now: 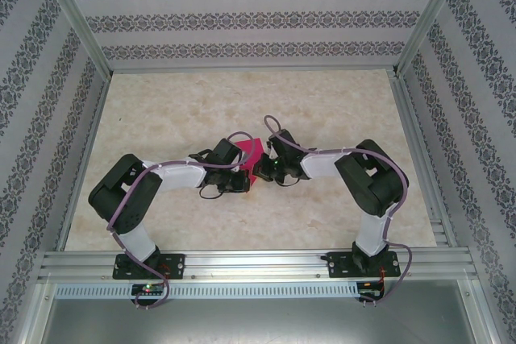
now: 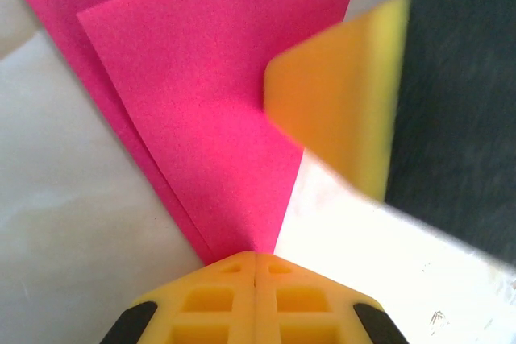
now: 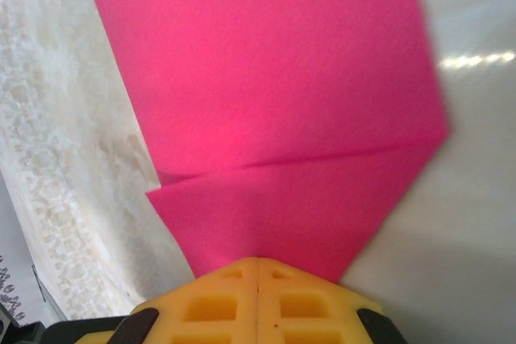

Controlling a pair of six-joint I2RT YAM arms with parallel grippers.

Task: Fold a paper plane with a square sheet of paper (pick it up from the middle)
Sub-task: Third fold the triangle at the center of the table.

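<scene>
Left wrist view: the left gripper [image 2: 255, 262] has its yellow ribbed fingertips [image 2: 218, 300] pressed together. They pinch a pointed corner of the thin magenta-pink paper sheet [image 2: 218, 94], which fans away from them in two overlapping layers. Over the sheet's right edge hangs a blurred yellow-and-black shape [image 2: 339, 110]; it is the right gripper. From the right wrist, the right gripper [image 3: 256, 267] holds its closed yellow fingertips [image 3: 302, 308] over the sheet, and a slanting fold edge crosses the sheet just beyond them. From above, the sheet sits between the left arm [image 1: 173, 173] and the right arm [image 1: 322, 163], over the middle of the pale marbled table [image 1: 161, 102].
</scene>
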